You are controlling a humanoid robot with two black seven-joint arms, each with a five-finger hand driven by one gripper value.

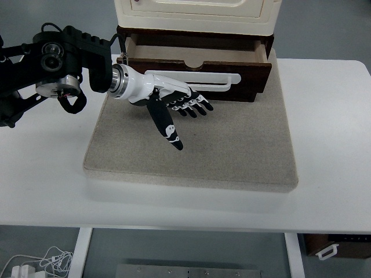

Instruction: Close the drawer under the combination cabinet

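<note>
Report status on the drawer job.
Left hand open, in front of the drawer. Drawer not yet closed, white handle unheld. Right hand out of view. Nothing blocking.

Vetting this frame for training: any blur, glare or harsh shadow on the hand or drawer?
Head view: left hand is sharp, fingers spread, no motion blur; lighting is even and diffuse, with soft shadow under the hand on the beige mat; the open drawer reads clearly, white handle slightly bright but not blown out; white table shows mild sheen only.
</note>
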